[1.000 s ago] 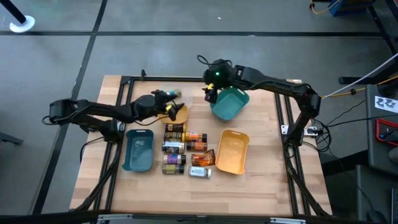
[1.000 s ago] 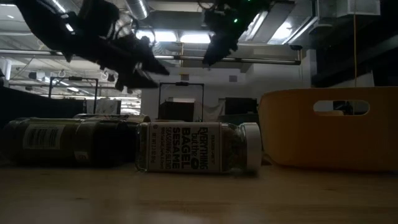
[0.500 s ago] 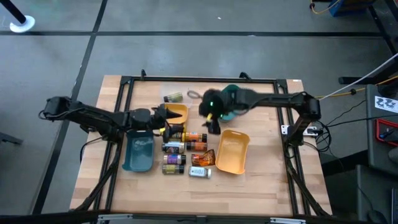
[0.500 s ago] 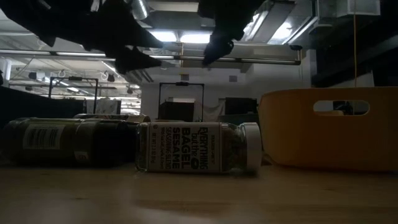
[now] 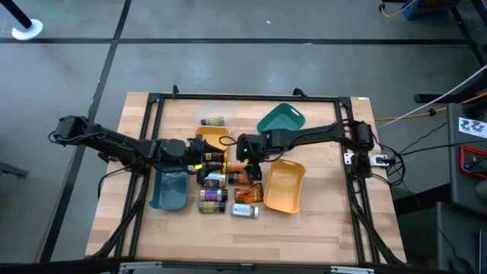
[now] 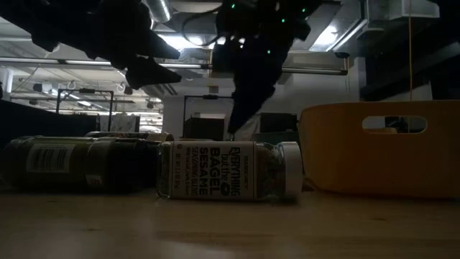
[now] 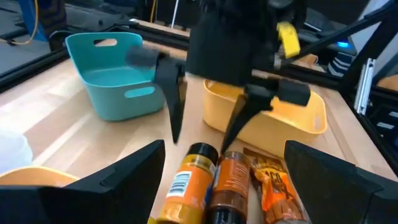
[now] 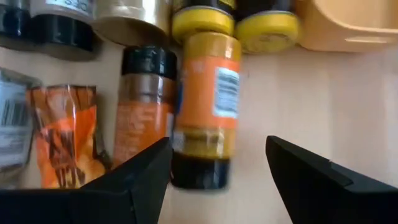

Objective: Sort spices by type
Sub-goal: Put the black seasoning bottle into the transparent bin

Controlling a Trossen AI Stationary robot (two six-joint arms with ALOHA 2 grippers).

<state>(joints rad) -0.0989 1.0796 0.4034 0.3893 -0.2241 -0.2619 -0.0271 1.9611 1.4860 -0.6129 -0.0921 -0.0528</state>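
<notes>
Both grippers, left (image 5: pixel 199 154) and right (image 5: pixel 248 157), spread apart, flanking the orange-labelled jar (image 5: pixel 237 167).

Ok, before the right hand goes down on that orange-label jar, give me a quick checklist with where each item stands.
1. Right hand open: ok, its fingers are spread.
2. Lined up: ok, orange-label jar sits between the fingers in the right wrist view.
3. Jar free: ok, nothing holds it; it lies on the table.
4. Room for the fingers: not ok, the brown-label jar lies right against it.
5. Left hand out of the way: not ok, it is open and close to the same cluster.
6. Yellow tray reachable: ok, just beside the jars.
</notes>
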